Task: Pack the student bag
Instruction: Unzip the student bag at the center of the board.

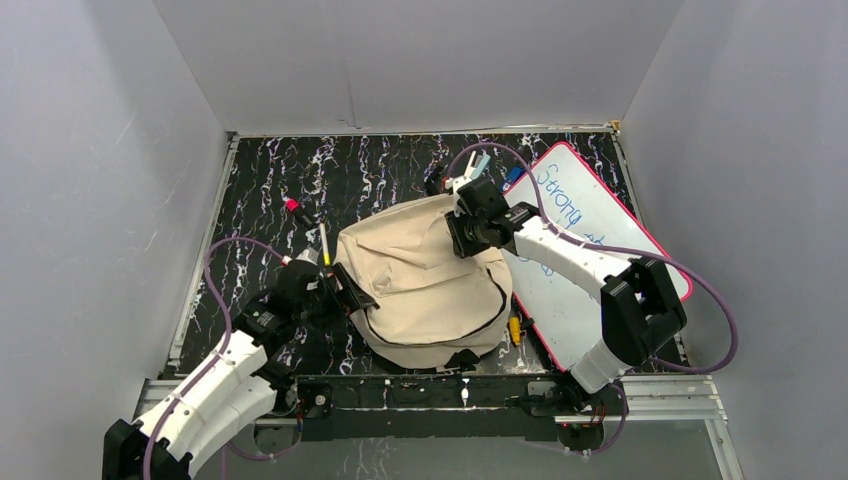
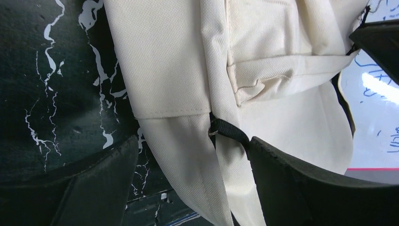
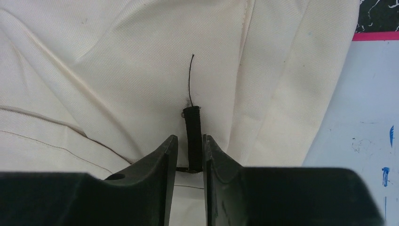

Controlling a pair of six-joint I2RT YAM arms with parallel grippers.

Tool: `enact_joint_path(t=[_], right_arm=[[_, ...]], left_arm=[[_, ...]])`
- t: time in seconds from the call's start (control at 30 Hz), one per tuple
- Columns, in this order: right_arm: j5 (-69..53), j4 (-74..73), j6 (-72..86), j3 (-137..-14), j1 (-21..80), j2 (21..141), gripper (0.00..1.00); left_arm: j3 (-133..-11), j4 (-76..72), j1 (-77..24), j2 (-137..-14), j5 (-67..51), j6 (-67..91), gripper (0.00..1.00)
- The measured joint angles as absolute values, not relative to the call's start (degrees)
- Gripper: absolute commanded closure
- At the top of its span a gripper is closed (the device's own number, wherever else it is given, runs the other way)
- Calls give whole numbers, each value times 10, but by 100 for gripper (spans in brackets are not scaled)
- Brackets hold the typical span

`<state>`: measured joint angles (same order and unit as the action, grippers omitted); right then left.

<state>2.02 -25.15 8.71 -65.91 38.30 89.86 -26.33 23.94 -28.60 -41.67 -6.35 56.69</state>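
The student bag (image 1: 420,290) lies slumped mid-table, just beside the pink-framed whiteboard (image 1: 560,320). It looks like soft, light cloth that will fold, so I'd hold hardware, not fabric. My right gripper (image 3: 190,141) has its jaws close on either side of the black zipper pull (image 3: 192,127), and I can't tell whether they pinch it. My left gripper (image 2: 193,141) gapes wide at the bag's near-left edge, over a black strap loop (image 2: 230,132). Only the right wrist view shows the pull, and only the overhead view shows the whole bag.

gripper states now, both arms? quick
Left gripper: open, straddling the student bag edge, holding nothing.
Right gripper: jaws narrow around the black pull tab on the bag; actual grip cannot be told.
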Motion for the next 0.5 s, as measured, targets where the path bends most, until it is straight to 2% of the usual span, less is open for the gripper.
enact_joint_path(t=[0.23,0.37,0.5], right_arm=[[19,-251,87,-659,383,898,99],[8,-253,87,-659,383,889,100],[-2,-256,89,-659,385,867,100]], left_arm=[[-249,234,-286,-394,-89,568,28],[-235,221,-286,-400,-101,567,40],[-222,204,-286,-412,-111,566,47]])
